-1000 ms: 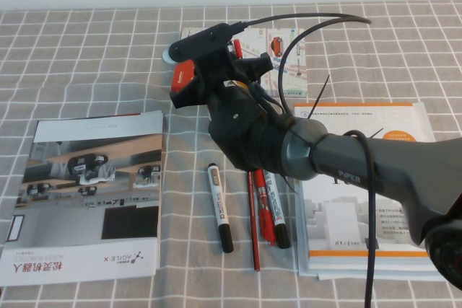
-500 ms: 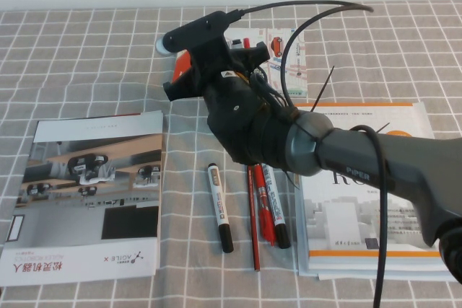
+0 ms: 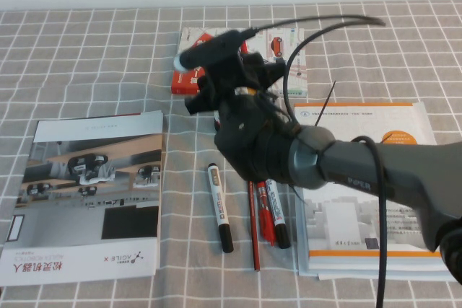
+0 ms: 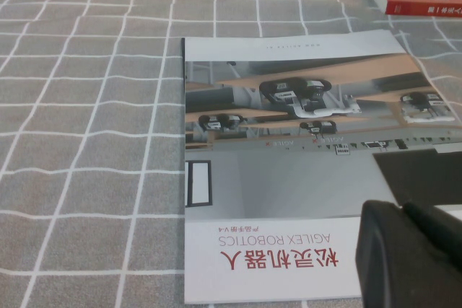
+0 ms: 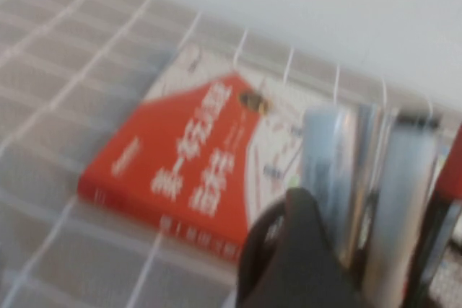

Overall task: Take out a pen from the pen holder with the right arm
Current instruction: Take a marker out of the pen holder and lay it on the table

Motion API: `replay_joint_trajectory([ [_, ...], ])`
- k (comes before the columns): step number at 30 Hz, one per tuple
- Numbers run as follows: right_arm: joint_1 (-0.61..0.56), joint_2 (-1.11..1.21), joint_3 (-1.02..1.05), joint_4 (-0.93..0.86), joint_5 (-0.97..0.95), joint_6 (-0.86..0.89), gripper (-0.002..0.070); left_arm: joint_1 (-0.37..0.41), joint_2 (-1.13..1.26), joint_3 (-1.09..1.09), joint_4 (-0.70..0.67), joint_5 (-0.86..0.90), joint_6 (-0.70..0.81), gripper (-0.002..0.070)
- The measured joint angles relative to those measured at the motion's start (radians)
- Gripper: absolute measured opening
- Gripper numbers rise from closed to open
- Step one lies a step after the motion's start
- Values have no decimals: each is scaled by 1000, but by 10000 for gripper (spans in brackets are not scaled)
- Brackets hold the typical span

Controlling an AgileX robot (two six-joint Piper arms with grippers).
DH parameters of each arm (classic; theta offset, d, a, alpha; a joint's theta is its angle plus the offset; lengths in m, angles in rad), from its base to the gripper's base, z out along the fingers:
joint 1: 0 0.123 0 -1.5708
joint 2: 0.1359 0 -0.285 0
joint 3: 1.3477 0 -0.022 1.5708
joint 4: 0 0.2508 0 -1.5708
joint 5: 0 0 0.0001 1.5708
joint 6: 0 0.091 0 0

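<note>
right gripper: hanging over the middle-back of the checked cloth, just in front of the red book; spread or pinching, cannot tell.
pens: standing upright and bunched right against the right gripper in its wrist view, blurred.
pen holder: being hidden by the right arm, cannot make it out.
left gripper: hovering over a corner of the brochure; state cannot tell.
loose pens: lying on the cloth between the brochure and the white book.
</note>
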Motion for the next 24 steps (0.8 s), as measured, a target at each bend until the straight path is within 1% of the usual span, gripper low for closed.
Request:
replay_joint_trajectory([
  [7,28,-4,19,-14,-6,0,406,0,0,0,0,0,0,-3],
  [24,18,28,-90,-31,11,-22,407,0,0,0,0,0,0,-3],
])
